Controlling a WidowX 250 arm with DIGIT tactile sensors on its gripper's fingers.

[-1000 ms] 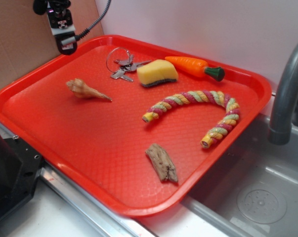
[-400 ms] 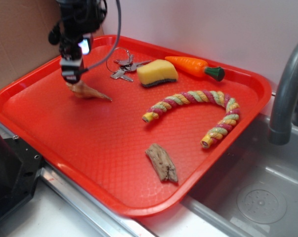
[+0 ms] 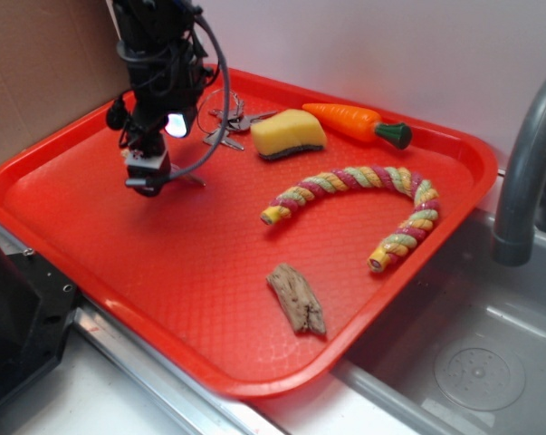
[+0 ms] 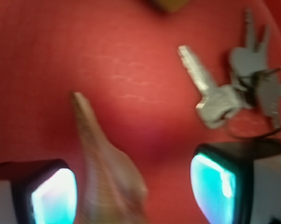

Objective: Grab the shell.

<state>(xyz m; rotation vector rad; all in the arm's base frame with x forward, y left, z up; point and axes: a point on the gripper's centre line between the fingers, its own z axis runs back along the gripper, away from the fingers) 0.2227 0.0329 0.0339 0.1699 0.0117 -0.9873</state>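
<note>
The tan shell (image 4: 107,182) lies on the red tray (image 3: 164,272), its thin tip pointing away from me in the wrist view. My gripper (image 4: 135,186) is open and straddles the shell's body. The left fingertip (image 4: 54,196) is close beside the shell, and the right fingertip (image 4: 214,186) stands well apart from it. In the exterior view the gripper (image 3: 148,181) is low over the tray's left part and hides the shell's body; only the thin tip (image 3: 194,180) shows to its right.
A bunch of keys (image 3: 225,122) lies just behind the gripper and also shows in the wrist view (image 4: 224,100). A yellow sponge (image 3: 288,133), a toy carrot (image 3: 356,122), a striped rope (image 3: 363,195) and a brown wood chunk (image 3: 297,297) are on the tray. A faucet (image 3: 526,172) stands at the right.
The gripper has come almost straight down onto the shell, now low around it. The shell has not visibly moved.
</note>
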